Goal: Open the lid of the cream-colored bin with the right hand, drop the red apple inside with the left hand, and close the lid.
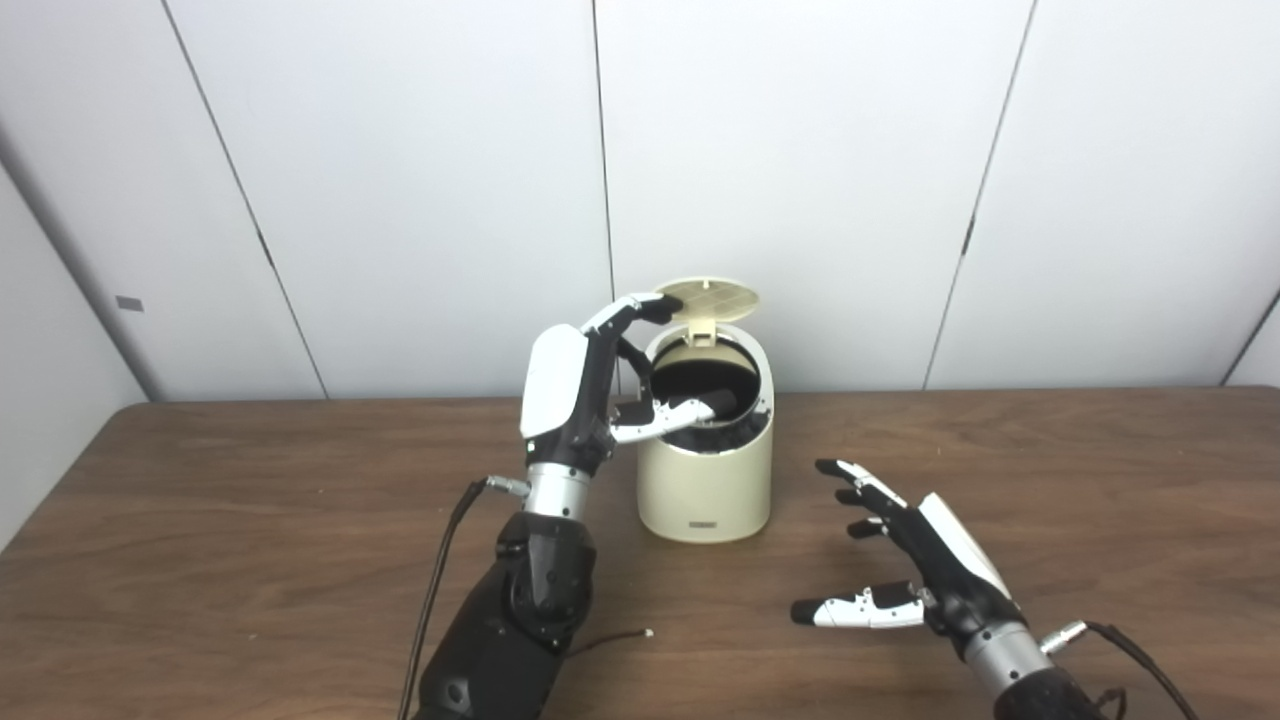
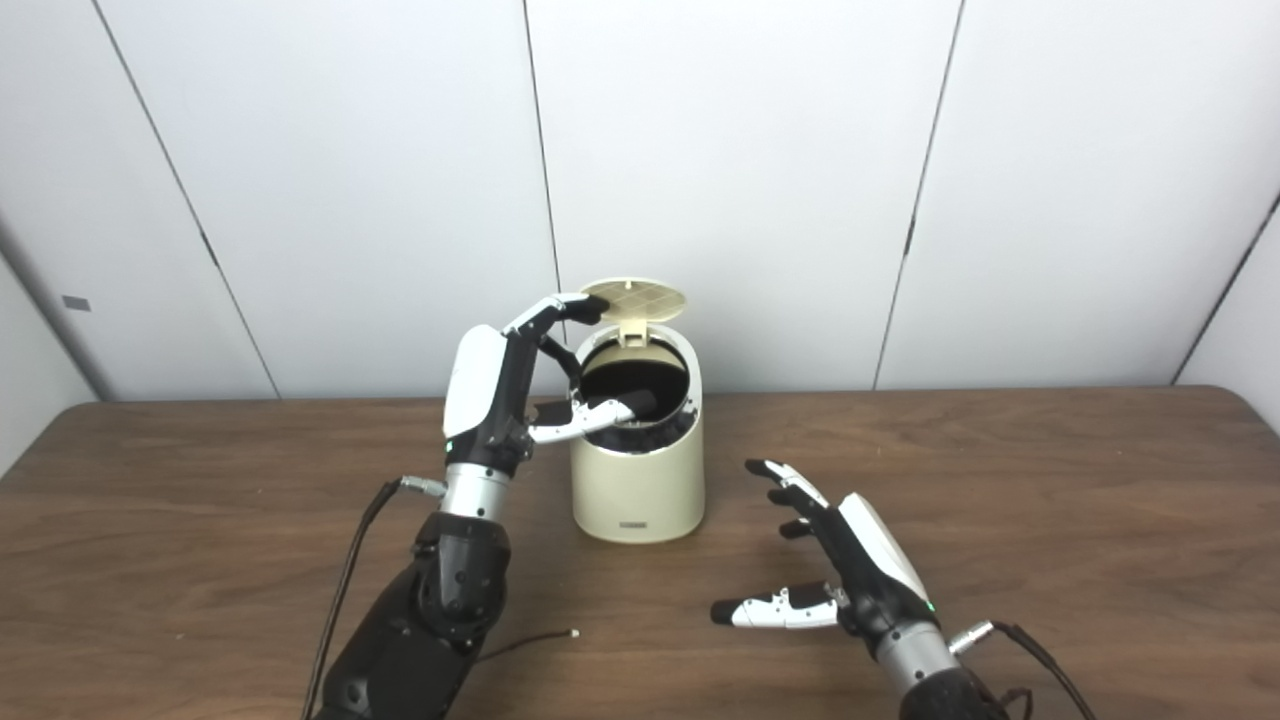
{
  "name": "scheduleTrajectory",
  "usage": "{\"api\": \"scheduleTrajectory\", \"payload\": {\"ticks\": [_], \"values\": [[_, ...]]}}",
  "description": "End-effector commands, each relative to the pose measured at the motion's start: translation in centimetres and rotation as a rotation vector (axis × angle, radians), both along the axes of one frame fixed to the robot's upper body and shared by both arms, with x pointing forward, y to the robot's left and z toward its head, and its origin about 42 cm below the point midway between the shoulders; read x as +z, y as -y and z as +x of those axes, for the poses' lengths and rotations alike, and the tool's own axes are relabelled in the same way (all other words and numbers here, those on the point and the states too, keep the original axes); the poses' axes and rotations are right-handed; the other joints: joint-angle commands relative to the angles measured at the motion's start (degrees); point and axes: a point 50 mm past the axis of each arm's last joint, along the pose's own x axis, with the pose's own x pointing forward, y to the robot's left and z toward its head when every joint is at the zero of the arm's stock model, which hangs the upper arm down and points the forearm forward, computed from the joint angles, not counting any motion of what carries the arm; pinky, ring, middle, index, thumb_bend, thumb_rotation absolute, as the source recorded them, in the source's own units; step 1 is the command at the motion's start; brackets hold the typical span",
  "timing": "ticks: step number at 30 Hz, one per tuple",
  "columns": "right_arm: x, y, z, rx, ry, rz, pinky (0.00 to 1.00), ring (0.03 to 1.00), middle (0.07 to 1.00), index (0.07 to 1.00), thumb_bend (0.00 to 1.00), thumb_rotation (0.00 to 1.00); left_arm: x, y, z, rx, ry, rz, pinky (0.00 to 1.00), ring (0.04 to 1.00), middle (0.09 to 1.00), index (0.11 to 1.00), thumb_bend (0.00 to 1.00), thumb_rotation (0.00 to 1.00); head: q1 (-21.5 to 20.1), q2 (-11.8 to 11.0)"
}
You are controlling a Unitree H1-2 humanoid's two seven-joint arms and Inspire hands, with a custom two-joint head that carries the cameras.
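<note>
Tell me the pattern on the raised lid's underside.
A grid of squares on the cream lid, clearest in the left eye view.

1. The table [image 1: 250,520] is dark brown wood grain with a smooth, faintly shiny finish.
2. The bin [image 1: 705,490] is smooth cream plastic with a soft sheen; its raised lid [image 1: 712,297] shows a moulded grid.
3. Each hand, left hand [image 1: 580,385] and right hand [image 1: 915,560], has glossy white and matt black plastic shells above a brushed metal wrist.
4. The wall panels [image 1: 800,150] look matt white.
</note>
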Motion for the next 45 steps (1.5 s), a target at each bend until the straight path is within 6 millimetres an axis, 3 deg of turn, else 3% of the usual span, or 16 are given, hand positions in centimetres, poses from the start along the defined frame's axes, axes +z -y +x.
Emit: {"api": "scheduleTrajectory", "payload": {"ticks": [1,6,10,17,22,26,30,34,39,41,45], "values": [[1.8,0.0,0.5,0.012,0.080,0.013,0.73,0.867,0.946,0.886,0.77,0.21,1.5,0.6,-0.1,-0.036,0.056,-0.042,0.47,0.600,0.653,0.713,0.90,0.47,0.0,0.0],[1.6,0.0,0.6,0.008,0.077,0.027,0.72,0.858,0.942,0.880,0.77,0.19,1.6,-0.4,-0.7,-0.040,0.109,-0.136,0.41,0.535,0.605,0.637,0.68,0.45,0.4,-0.1],[1.4,0.1,0.6,0.006,0.076,0.033,0.71,0.850,0.937,0.876,0.77,0.19,1.4,-1.5,-1.0,-0.020,0.150,-0.193,0.44,0.517,0.570,0.598,0.63,0.42,0.7,-0.3],[1.2,0.1,0.6,0.004,0.079,0.037,0.70,0.845,0.936,0.879,0.77,0.18,1.3,-4.0,-1.5,-0.016,0.158,-0.317,0.42,0.532,0.584,0.600,0.59,0.29,1.0,-0.3],[1.9,0.4,1.0,-0.007,0.105,0.022,0.71,0.859,0.937,0.890,0.77,0.24,0.5,-6.0,-2.5,-0.047,0.085,-0.409,0.49,0.586,0.630,0.649,0.61,0.32,1.1,-0.4],[2.7,0.5,1.4,-0.013,0.130,0.025,0.66,0.833,0.927,0.886,0.78,0.24,-0.7,-7.9,-4.0,-0.058,-0.036,-0.458,0.51,0.643,0.699,0.728,0.72,0.43,1.3,-0.4],[3.5,0.7,1.8,-0.015,0.139,0.023,0.67,0.847,0.933,0.899,0.77,0.24,-2.1,-9.3,-5.5,-0.070,-0.125,-0.481,0.51,0.671,0.737,0.781,0.76,0.43,1.6,-0.4],[5.1,0.5,2.7,-0.004,0.175,0.042,0.75,0.875,0.936,0.904,0.77,0.24,-3.9,-10.7,-6.8,-0.065,-0.189,-0.444,0.53,0.681,0.744,0.782,0.72,0.38,1.7,-0.7],[7.7,0.1,4.0,0.017,0.251,0.002,0.71,0.856,0.919,0.900,0.78,0.32,-6.0,-11.4,-8.1,-0.071,-0.258,-0.418,0.56,0.667,0.731,0.765,0.67,0.27,1.8,-1.0],[8.7,-0.1,4.4,0.029,0.269,0.003,0.72,0.862,0.921,0.895,0.76,0.32,-6.9,-11.4,-8.6,-0.083,-0.271,-0.417,0.56,0.645,0.703,0.746,0.65,0.16,1.7,-1.1],[10.3,-0.4,5.2,0.044,0.295,-0.017,0.73,0.872,0.915,0.895,0.73,0.34,-8.5,-11.4,-9.3,-0.082,-0.311,-0.416,0.56,0.630,0.689,0.737,0.66,0.08,1.6,-1.2]]}}
